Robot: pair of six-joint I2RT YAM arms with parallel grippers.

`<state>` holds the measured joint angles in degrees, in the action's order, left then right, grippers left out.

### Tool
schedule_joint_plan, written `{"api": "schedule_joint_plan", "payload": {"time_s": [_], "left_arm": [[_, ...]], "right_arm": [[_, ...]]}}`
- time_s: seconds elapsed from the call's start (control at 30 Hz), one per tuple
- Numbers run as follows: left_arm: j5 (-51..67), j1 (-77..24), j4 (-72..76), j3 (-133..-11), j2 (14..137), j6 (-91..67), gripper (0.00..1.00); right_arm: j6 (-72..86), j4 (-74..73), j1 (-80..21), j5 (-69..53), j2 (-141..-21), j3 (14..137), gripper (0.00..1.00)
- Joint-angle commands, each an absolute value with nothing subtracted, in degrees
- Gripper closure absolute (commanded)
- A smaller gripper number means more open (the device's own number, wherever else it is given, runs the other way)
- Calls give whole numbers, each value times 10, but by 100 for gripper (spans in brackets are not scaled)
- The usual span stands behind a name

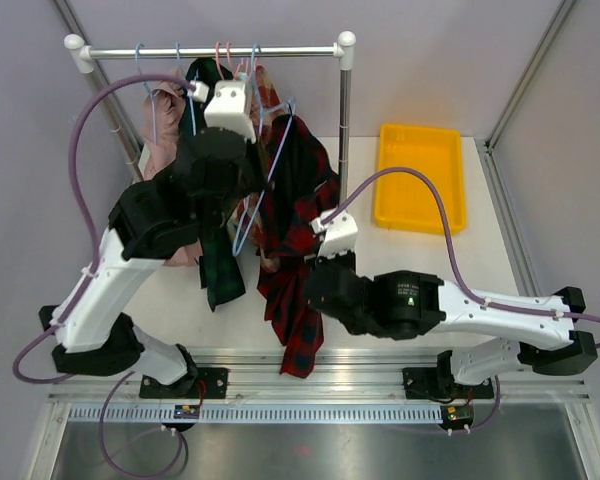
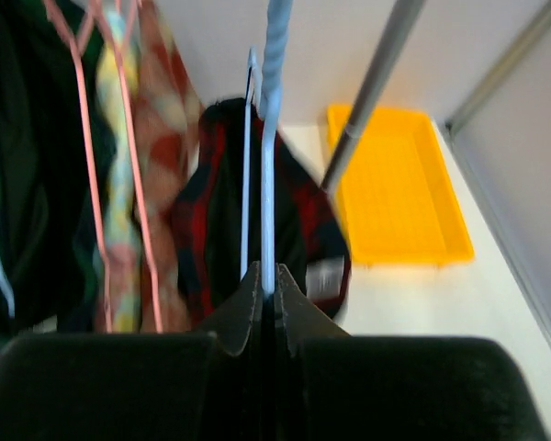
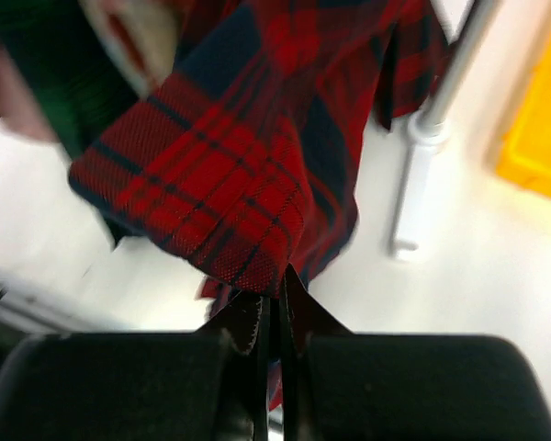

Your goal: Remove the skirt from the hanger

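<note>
The skirt (image 1: 298, 215) is red and dark plaid and hangs from a light blue hanger (image 1: 270, 150) near the right end of the rail. My left gripper (image 2: 268, 287) is shut on the hanger's blue wire (image 2: 270, 165), above the skirt (image 2: 220, 211). My right gripper (image 3: 275, 285) is shut on the skirt partway up and holds the cloth stretched toward the table's front. In the top view the right gripper (image 1: 320, 268) sits against the skirt's lower half.
A white clothes rail (image 1: 215, 50) with its post (image 1: 344, 110) carries other garments: a dark green one (image 1: 218, 265) and a pinkish one (image 1: 162, 150) on light blue hangers. A yellow tray (image 1: 420, 178) lies at the back right.
</note>
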<state>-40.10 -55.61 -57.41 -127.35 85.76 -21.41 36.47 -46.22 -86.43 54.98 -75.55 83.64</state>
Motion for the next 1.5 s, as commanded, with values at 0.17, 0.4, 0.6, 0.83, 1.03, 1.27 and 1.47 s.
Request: {"api": "schedule_joint_plan", "payload": {"time_s": [0.17,0.4,0.6,0.83,1.03,1.27,1.47], "left_arm": [[-242,-610,-715,-1122,732,-354,100],[-132,-685,-767,-1138,733,-408,100],[-156,-756,-862,-1133,713,-486,100],[-162,-789,-849,-1020,615,-528,100],[-55,-793,-704,-965,560,-444,100],[-148,-793,-813,-986,613,-419,100],[-228,-790,-807,-961,624,-432,100]], "right_arm": [[220,-356,-637,425,-723,817,100],[193,-325,-506,341,-793,804,100],[207,-316,-429,333,-800,781,100],[220,-354,-318,367,-715,784,100],[172,-399,-178,295,-745,893,100],[151,-437,-125,259,-829,1130,100],[130,-495,-90,252,-984,1421,100]]}}
